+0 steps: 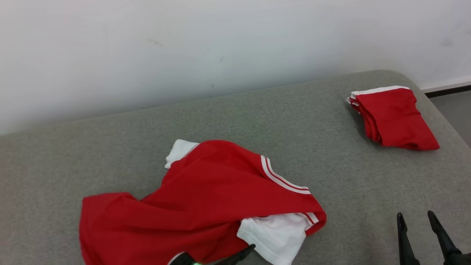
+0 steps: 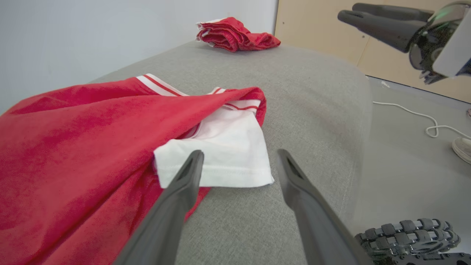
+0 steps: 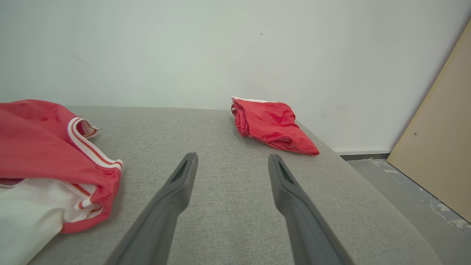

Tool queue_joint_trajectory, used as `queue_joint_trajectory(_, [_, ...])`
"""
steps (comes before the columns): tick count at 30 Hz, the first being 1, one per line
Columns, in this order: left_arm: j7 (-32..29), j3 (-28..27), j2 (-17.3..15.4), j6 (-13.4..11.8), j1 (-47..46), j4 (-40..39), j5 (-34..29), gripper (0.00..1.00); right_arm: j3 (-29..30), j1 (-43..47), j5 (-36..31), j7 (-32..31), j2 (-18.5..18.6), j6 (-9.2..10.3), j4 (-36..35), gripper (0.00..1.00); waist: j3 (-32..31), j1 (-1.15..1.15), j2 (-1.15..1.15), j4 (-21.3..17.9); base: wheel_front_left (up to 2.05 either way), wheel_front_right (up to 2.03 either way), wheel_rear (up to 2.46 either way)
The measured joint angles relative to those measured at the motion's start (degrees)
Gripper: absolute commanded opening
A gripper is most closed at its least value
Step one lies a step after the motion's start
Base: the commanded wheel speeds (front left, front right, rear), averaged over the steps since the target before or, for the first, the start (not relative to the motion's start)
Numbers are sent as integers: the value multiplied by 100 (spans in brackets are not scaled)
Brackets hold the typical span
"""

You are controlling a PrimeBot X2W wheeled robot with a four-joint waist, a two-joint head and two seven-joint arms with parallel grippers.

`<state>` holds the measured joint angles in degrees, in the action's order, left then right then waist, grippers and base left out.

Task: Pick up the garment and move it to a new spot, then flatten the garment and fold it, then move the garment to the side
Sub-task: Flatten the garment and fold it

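The garment (image 1: 198, 198) is a red shirt with white sleeves and white-striped trim, lying crumpled on the grey cushioned surface (image 1: 294, 121) at the front left. In the left wrist view my left gripper (image 2: 239, 158) is open, one finger on each side of the white sleeve's (image 2: 224, 154) hem, and grips nothing. One of its fingers (image 1: 241, 254) shows at the head view's bottom edge, beside that sleeve. My right gripper (image 1: 415, 219) stands open over bare cushion at the front right, clear of the garment (image 3: 44, 147), with nothing between its fingers (image 3: 184, 176).
A second red garment (image 1: 395, 117), folded, lies at the back right corner. A white wall runs behind the surface. Right of its rounded edge (image 2: 360, 147) is floor with a white cable (image 2: 423, 117), a shoe (image 2: 463, 149) and a leaning wooden board (image 3: 438, 154).
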<state>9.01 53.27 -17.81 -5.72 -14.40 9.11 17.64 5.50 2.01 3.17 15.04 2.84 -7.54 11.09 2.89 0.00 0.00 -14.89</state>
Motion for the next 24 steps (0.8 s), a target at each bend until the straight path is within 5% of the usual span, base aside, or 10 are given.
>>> queue_joint_trajectory(8, [-45, 383, 571, 352, -580, 1335, -188, 100, -4, -156, 107, 0, 2, 0, -11, 100, 321, 0, 0, -449, 0, 0, 0])
queue_joint_trajectory(17, [-102, 401, 848, 324, -1022, 2423, -222, 100, 2, -287, 255, 0, 2, 0, -13, 100, 696, 0, 0, -729, 0, 0, 0])
queue_joint_trajectory(18, [-103, 394, 879, 327, -1058, 2494, -218, 81, 4, -297, 256, 0, 2, 0, -13, 100, 719, 0, 0, -745, 0, 0, 0])
queue_joint_trajectory(20, [-100, 369, 940, 353, -1110, 2590, -189, 0, 16, -299, 281, 0, 2, 0, -13, 100, 753, 0, 0, -757, 0, 0, 0])
queue_joint_trajectory(24, [-101, 383, 989, 454, -1195, 2721, -143, 0, 41, -299, 291, 0, 2, 0, -7, 100, 764, 0, 0, -727, 0, 0, 0])
